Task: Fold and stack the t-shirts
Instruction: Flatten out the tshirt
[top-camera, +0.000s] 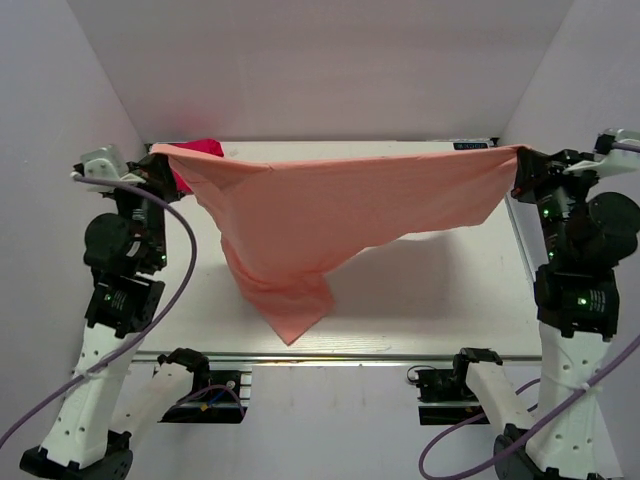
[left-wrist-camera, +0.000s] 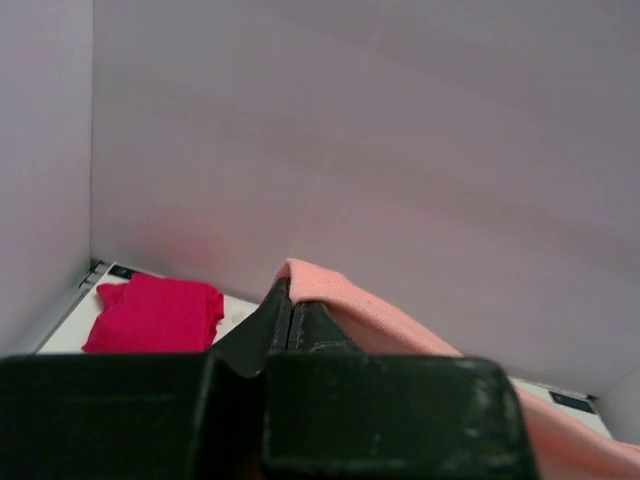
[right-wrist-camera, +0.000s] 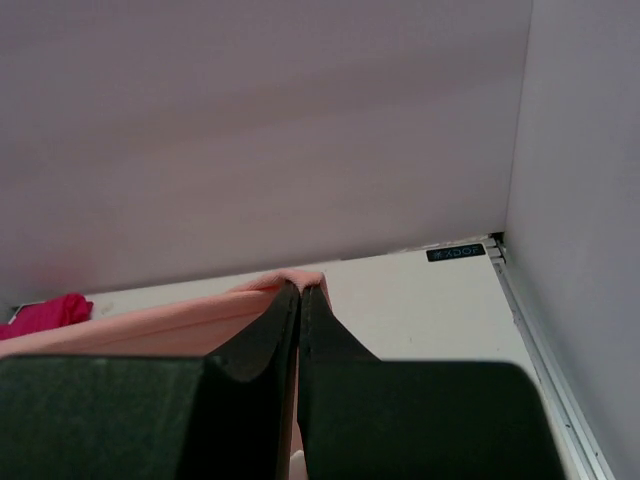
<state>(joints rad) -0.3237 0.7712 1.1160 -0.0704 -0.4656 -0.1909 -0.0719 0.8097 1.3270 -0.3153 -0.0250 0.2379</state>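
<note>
When viewed from the top camera, hangs as one wide sheet in the air: salmon t-shirt (top-camera: 330, 215), top edge pulled taut from side to side, lower part sagging to a point toward the near side of the white table (top-camera: 450, 300). Pinched at its left corner by the left gripper (top-camera: 158, 165) and at its right corner by the right gripper (top-camera: 520, 165). Leaves only a sliver of the magenta-red t-shirt (top-camera: 203, 148) showing behind the left corner, at the table's far left.

Cannot make out that sag or spread from either wrist camera. From the left wrist instead: jaws pressed together on a fold of salmon cloth poking past the tips and trailing off to the right; magenta-red t-shirt seen whole, folded flat on the table beyond and to the left, apart from the gripper. From the right wrist: jaws also clamped on a small peak of salmon fabric, hem running left; a bit of the magenta-red t-shirt at the far left edge, well apart.
</note>
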